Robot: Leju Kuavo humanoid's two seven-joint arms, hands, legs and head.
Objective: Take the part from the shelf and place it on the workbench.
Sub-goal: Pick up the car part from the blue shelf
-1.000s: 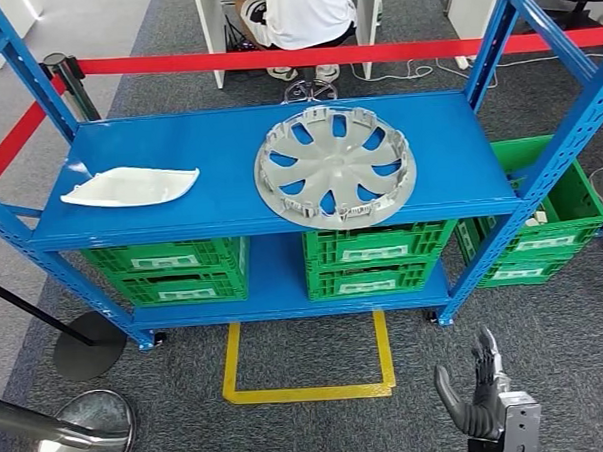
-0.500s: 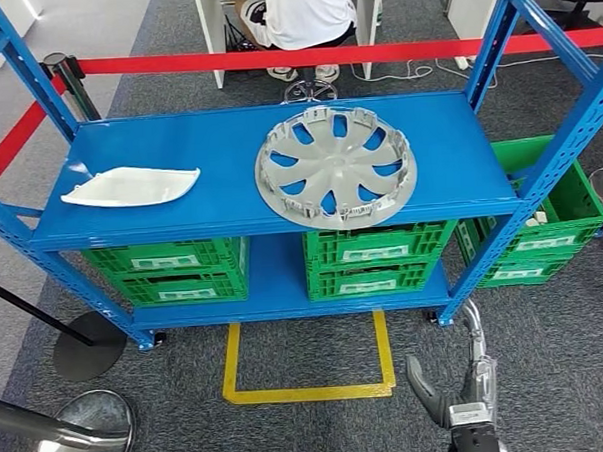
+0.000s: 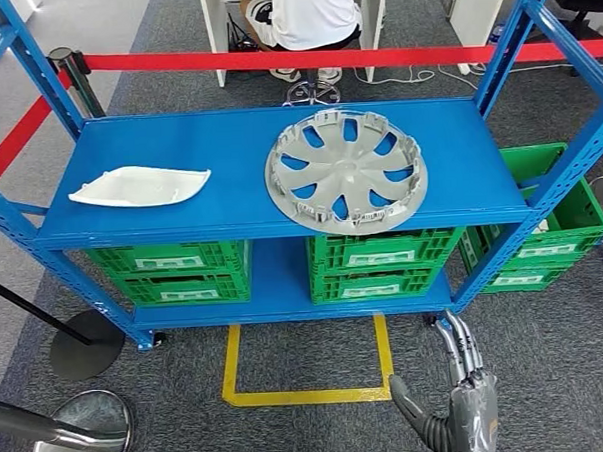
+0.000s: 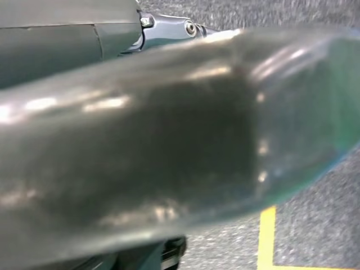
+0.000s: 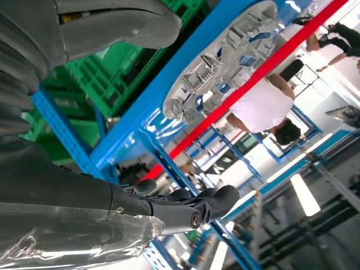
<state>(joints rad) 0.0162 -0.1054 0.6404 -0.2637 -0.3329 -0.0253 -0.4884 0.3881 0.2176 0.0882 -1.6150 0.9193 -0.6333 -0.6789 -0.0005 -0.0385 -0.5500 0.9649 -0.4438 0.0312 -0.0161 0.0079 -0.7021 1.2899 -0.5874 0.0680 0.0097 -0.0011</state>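
Blue steel shelf (image 3: 229, 204) w/ two levels stands ahead of the robot; on its top deck, right of centre, lies the round silver-grey plastic wheel cover (image 3: 346, 170), flat, ribbed inner side up, its near edge at the front lip of the deck. It also shows from the right wrist view (image 5: 220, 62), seen edge-on above the blue beam. Well apart from it, toward the left end of the same deck, rests a long white curved plastic trim piece (image 3: 140, 186). Green plastic crates (image 3: 169, 271) sit on the lower level under both parts, and another green crate (image 3: 566, 219) stands on the floor beside the shelf's right post. Right hand (image 3: 457, 404) hangs low in front of the shelf, over the grey carpet just right of the yellow floor-tape rectangle (image 3: 310, 391) — fingers straight and spread, thumb out to the side, holding nothing, not touching the cover. Left hand: the left wrist view is a close blur, so can't tell how it lies. Behind the shelf runs a red barrier belt (image 3: 298, 58), and past it a person in a white top (image 3: 312, 13) sits at a desk.
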